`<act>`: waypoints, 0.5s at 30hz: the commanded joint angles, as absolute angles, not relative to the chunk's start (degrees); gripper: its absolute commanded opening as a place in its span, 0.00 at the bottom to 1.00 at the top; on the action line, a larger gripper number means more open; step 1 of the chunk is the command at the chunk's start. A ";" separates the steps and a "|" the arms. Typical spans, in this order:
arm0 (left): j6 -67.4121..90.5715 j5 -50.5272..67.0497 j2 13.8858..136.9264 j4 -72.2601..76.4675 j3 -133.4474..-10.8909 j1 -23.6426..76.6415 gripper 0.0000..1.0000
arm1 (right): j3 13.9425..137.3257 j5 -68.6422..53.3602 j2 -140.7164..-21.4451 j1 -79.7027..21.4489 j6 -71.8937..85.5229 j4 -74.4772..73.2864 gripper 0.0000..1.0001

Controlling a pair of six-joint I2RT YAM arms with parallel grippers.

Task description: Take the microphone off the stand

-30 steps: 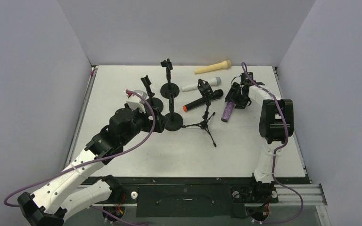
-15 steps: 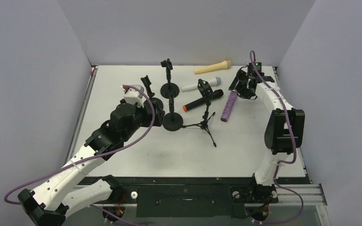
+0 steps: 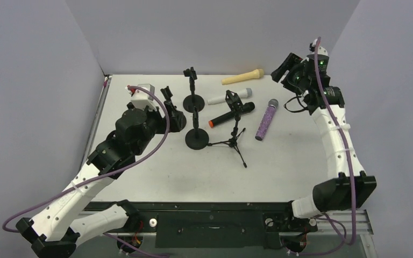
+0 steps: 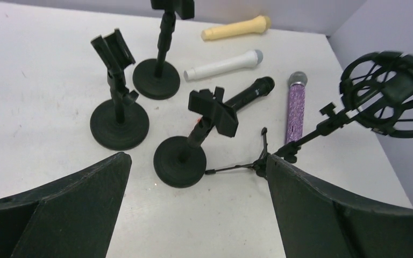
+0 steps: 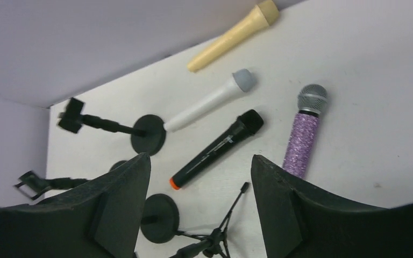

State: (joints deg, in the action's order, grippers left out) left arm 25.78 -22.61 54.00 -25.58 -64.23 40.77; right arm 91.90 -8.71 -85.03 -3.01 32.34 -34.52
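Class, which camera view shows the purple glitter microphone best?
The right wrist view: the purple glitter microphone is largest there, though a gripper finger hides its lower end. The left wrist view shows it smaller; the top view smaller still.

The left tool [image 4: 196, 157] hangs over the desk [image 4: 43, 80] with its two dark fingers [image 4: 86, 188] spread wide around open air. Beyond it stand a near stand [image 4: 180, 160], a left stand [image 4: 119, 124] and a far stand [image 4: 156, 79], all round-based with empty clips. At right is a tripod stand [image 4: 286, 151] whose cage mount [image 4: 390, 91] looks empty, though blurred. Flat on the desk lie a cream microphone [image 4: 236, 28], a white microphone [image 4: 223, 64], a black microphone [image 4: 253, 91] and a purple microphone [image 4: 296, 110].
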 commanded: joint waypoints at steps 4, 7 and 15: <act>23.22 -25.08 56.45 -24.48 -74.72 40.47 0.96 | 93.83 -9.09 -70.11 -10.72 33.13 -29.86 0.67; 23.74 -26.58 57.98 -25.48 -76.82 40.54 0.96 | 91.50 -8.44 -65.09 -13.89 33.10 -25.81 0.72; 25.62 -28.78 58.87 -24.41 -77.64 40.52 0.96 | 85.16 -8.95 -55.22 -19.18 32.13 -20.76 0.75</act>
State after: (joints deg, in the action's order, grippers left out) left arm 24.88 -26.92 58.98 -25.58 -75.68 40.77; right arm 88.05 -8.97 -57.12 -18.17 32.62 -24.86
